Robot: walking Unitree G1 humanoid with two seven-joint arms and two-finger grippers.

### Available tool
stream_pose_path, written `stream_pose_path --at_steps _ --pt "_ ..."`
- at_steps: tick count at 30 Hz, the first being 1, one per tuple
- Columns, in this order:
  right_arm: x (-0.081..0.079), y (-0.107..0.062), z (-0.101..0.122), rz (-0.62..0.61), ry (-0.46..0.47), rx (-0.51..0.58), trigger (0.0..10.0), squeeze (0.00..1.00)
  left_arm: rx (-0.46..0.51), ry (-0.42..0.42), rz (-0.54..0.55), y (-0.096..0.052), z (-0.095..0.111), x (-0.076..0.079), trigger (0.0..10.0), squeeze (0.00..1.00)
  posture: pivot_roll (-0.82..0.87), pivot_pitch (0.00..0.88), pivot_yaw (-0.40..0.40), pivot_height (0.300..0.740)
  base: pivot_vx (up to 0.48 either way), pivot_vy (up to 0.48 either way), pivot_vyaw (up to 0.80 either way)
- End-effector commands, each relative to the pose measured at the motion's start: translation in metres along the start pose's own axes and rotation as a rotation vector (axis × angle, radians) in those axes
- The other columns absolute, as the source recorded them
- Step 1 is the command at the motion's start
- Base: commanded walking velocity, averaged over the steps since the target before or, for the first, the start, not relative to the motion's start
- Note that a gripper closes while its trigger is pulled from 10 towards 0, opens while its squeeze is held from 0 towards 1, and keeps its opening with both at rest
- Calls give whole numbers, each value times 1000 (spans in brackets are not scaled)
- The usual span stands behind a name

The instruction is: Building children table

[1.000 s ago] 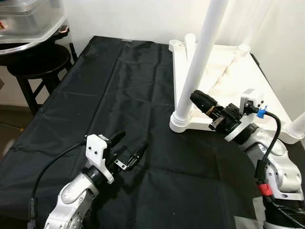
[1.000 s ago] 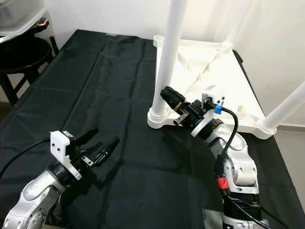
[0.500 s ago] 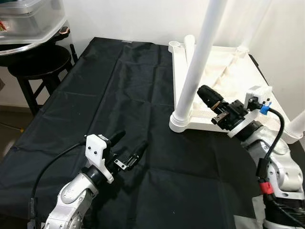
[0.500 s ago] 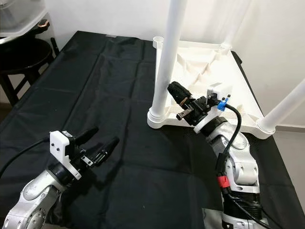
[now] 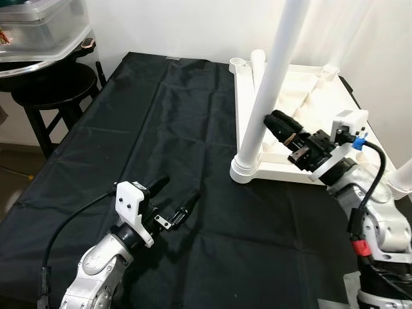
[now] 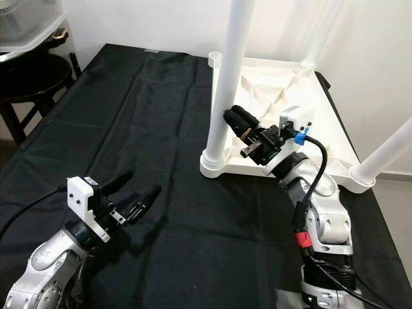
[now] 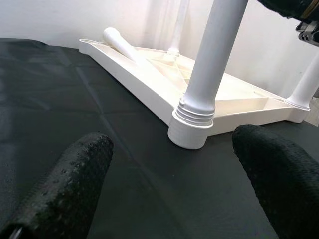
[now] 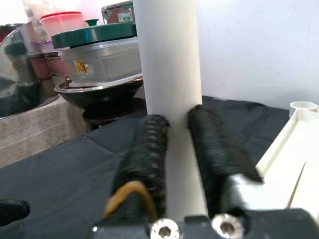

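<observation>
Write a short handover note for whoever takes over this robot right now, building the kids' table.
Right gripper: fingers close together against the upright white plastic table leg at the near-left corner; whether it grips is unclear.
Left gripper: open, empty, above the black cloth.
White plastic tabletop lies upside down; three legs stand in sockets.
Left: a fourth white leg lies loose on the tabletop, far-left socket unfilled.

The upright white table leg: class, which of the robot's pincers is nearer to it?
Right. The right pincer is up against the table leg, fingers close together; the left pincer hovers open over the black cloth, well away.
</observation>
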State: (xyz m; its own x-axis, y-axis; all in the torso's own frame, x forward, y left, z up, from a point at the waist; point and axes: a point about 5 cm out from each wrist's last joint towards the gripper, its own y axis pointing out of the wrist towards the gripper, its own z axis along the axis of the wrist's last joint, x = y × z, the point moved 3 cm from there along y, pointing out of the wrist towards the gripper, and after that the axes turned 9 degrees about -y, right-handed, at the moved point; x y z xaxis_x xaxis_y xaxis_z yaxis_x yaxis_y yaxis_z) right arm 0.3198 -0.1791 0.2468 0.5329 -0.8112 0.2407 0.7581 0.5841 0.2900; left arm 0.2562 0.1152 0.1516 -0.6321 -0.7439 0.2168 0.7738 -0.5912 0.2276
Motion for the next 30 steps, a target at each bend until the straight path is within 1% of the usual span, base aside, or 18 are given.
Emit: stream_pose_path --at_steps 1,10,11,12,13,15,17,20,21,22,23,25,28,29,30 --pt "-2 1 0 18 2 5 10000 1000 -12 -9 3 -2 -5 2 10000 0 -10 117 -70 740 0 0 0" --pt "2 3 -6 14 -13 -16 10000 1000 -9 -9 3 -2 -3 3 10000 0 -9 127 -66 740 0 0 0" --pt "1 4 -6 38 -19 -21 10000 1000 -9 -9 3 -2 -3 3 10000 0 -6 130 -67 740 0 0 0" --pt "6 7 -7 79 -72 -49 10000 1000 -8 -9 3 -3 -3 3 10000 0 -5 134 -67 740 0 0 0" --pt "10 8 -8 90 -99 -70 10000 1000 -8 -9 3 -3 -3 4 10000 0 -5 134 -67 740 0 0 0" --pt "12 9 -9 94 -115 -82 10000 1000 -8 -9 4 -3 -2 4 10000 0 -5 134 -67 740 0 0 0" --pt "18 15 -13 107 -157 -122 10000 1000 -6 -8 4 -3 -2 4 10000 0 -4 145 -64 740 0 0 0" --pt "19 17 -15 115 -169 -141 10000 1000 -5 -8 4 -3 -1 4 10000 0 -4 145 -64 740 0 0 0" --pt "20 24 -18 134 -187 -158 10000 0 -5 -8 3 -3 -1 5 10000 0 0 150 -66 740 0 0 0" --pt "20 29 -19 146 -198 -168 10000 0 -5 -8 2 -3 -1 6 10000 0 0 150 -66 740 0 0 0" --pt "20 29 -19 146 -198 -168 10000 0 -5 -8 2 -3 -1 6 10000 0 0 150 -66 740 0 0 0" --pt "21 39 -19 162 -210 -166 10000 0 -5 -9 1 -4 0 8 10000 0 11 162 -71 740 0 0 0" --pt "24 47 -19 169 -218 -164 10000 0 -3 -9 3 -5 2 10 10000 0 14 171 -72 740 0 0 0" --pt "24 50 -19 172 -212 -160 0 0 -2 -9 3 -6 2 11 10000 0 14 178 -72 740 0 0 0" --pt "24 52 -18 174 -208 -157 0 0 -2 -10 3 -7 3 11 10000 0 14 178 -72 740 0 0 0"
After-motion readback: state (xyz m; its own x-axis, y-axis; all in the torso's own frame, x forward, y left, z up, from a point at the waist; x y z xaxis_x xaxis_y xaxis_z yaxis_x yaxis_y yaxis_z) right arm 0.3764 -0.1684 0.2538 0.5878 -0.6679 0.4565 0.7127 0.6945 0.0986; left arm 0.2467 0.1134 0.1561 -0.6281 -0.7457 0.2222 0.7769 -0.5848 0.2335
